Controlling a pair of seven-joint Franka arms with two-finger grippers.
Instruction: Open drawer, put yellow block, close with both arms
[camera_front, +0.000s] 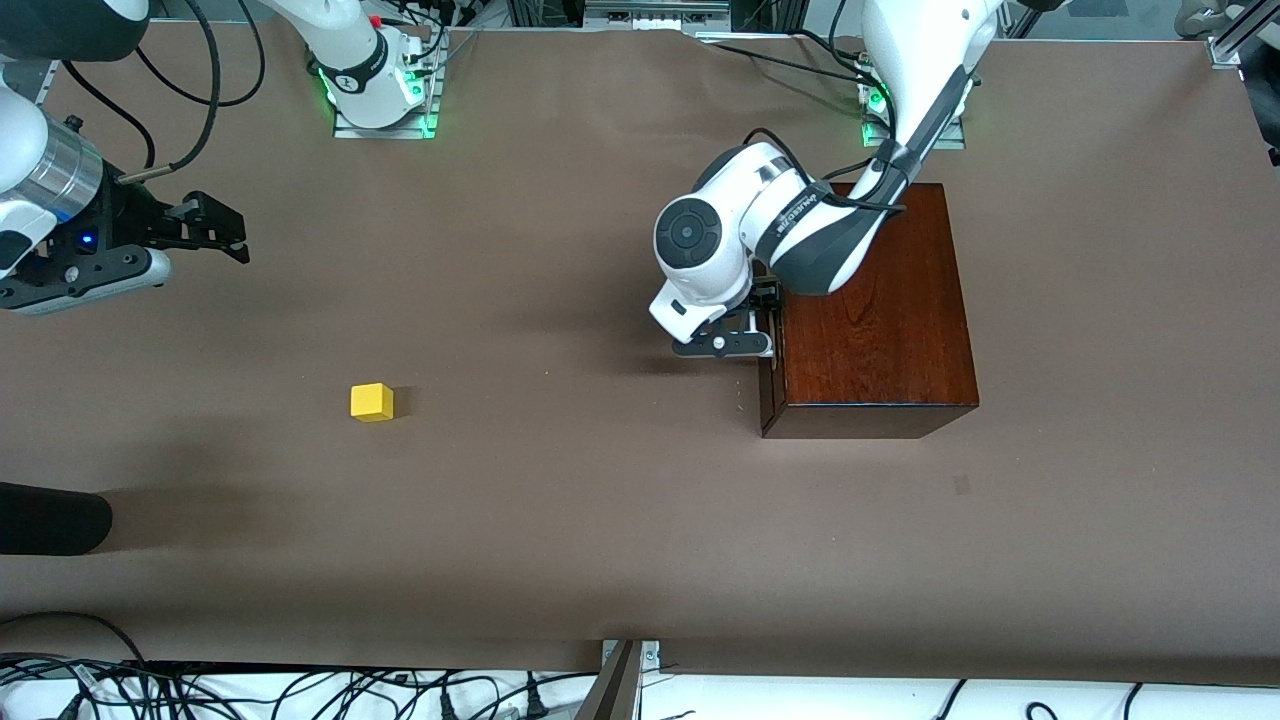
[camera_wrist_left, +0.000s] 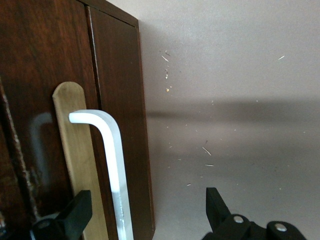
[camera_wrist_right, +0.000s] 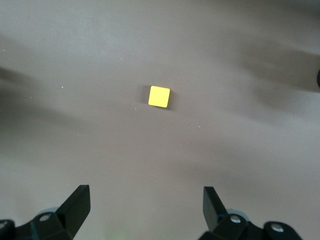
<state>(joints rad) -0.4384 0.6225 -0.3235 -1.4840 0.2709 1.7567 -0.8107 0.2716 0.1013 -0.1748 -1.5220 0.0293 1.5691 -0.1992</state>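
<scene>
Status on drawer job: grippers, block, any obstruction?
Left gripper open, straddling drawer handle, drawer shut. Right gripper open, up over table. Yellow block untouched on table. No obstruction seen.

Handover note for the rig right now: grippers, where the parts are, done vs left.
Left gripper: jaws open, straddling the white handle of the drawer, not yet clamped.
Right gripper: jaws open, in the air over bare table toward the right arm's end, waiting.
Yellow block: loose on the table, nearer the front camera than the right gripper, well apart from the box.
Done: left arm at the handle.
Left: close on the handle, pull the drawer open, put the block in, push shut with both arms.
</scene>
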